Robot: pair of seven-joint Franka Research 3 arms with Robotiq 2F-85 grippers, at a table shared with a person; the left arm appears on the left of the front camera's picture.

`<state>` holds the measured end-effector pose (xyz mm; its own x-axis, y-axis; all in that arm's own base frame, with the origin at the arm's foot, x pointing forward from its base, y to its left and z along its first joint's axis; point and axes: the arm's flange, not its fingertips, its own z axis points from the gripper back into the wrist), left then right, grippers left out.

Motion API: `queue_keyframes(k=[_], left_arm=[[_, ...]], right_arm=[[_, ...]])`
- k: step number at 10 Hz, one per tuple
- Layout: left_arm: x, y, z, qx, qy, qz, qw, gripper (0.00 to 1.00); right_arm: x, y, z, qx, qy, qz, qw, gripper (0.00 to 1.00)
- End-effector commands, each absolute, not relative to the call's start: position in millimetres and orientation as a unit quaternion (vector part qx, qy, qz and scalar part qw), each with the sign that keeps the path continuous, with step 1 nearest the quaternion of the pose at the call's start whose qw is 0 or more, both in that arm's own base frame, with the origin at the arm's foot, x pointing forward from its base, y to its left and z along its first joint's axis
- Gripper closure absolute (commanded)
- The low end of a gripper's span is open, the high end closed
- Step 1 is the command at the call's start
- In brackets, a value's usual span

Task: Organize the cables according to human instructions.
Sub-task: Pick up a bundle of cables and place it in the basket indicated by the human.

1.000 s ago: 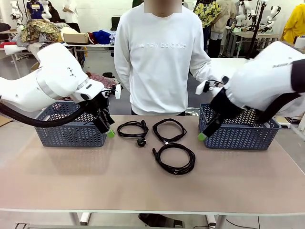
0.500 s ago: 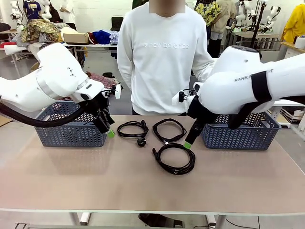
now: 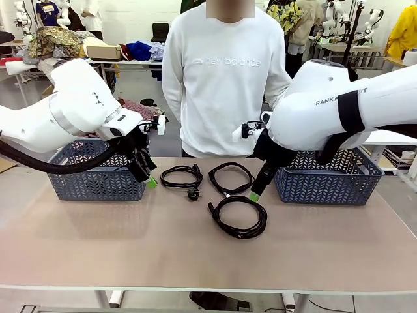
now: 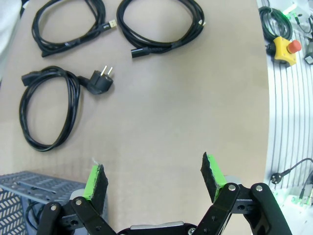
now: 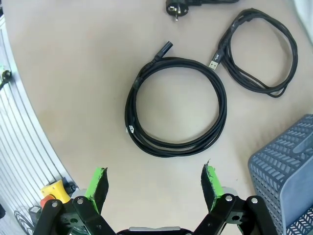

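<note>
Currently, approach step judged in hand. Right end effector (image 3: 254, 195), fingers apart, empty, held well above tabletop, short of near cable coil (image 3: 238, 216). Plug cable (image 3: 181, 177) and third cable (image 3: 230, 177) laid behind. Left end effector (image 3: 151, 182) apart, empty, beside left basket (image 3: 98, 186). Next move: descent onto coil strand, closure required.

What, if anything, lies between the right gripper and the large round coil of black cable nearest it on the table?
Nothing visible does. The right gripper, jaws open, hangs over bare tan tabletop with the large black cable coil directly ahead; the blue-grey lattice basket sits off to one side.
</note>
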<state>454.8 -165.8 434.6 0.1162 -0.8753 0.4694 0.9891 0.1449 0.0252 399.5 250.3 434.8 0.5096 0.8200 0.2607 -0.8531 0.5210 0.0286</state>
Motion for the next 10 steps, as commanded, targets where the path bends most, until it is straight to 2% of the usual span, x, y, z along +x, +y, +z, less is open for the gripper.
queue_keyframes(k=[1,4,10], left_arm=[[456,-165,436,-0.149,-0.191,-0.636,0.733,0.0],[456,-165,436,-0.149,-0.191,-0.636,0.733,0.0],[456,-165,436,-0.149,-0.191,-0.636,0.733,0.0]], right_arm=[[399,251,434,0.075,-0.109,0.485,0.865,0.0],[400,259,432,0.073,-0.096,0.464,0.878,0.0],[407,329,394,0.055,-0.054,0.418,0.905,0.0]])
